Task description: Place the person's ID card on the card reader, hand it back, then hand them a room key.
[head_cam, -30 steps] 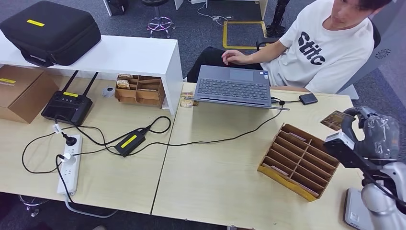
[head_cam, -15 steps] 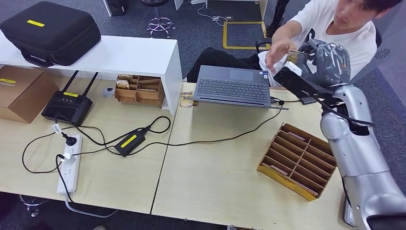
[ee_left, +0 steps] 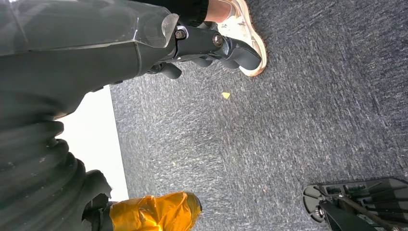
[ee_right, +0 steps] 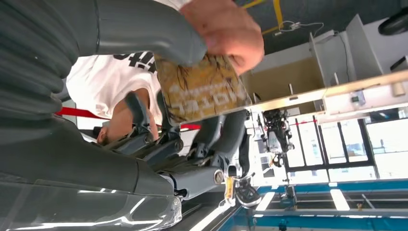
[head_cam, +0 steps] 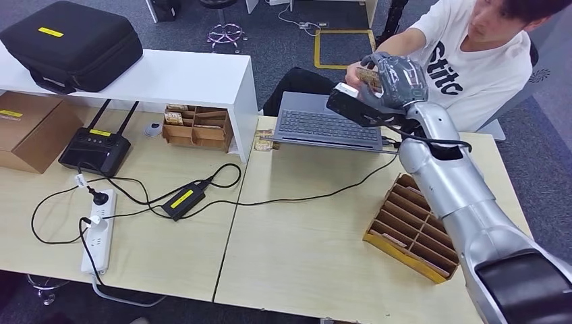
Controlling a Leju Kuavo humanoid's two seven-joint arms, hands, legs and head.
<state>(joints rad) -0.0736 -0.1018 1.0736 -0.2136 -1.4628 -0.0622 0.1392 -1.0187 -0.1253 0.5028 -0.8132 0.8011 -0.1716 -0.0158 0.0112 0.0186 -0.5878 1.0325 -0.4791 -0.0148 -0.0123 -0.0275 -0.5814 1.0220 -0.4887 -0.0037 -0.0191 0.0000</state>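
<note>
One second takes my right hand (head_cam: 399, 77) from beside the sorting tray up over the laptop (head_cam: 328, 121), fingers pinching the room key (ee_right: 199, 89); the person's hand (ee_right: 226, 29) is grasping it now.

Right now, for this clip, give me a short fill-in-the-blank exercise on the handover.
1. The right hand holds a patterned ____ out to the person.
2. The person's hand grips the key card printed with the word ____.
3. Below the raised arm sits an open grey ____ on the table.

Missing words: card; MOTEL; laptop
</note>
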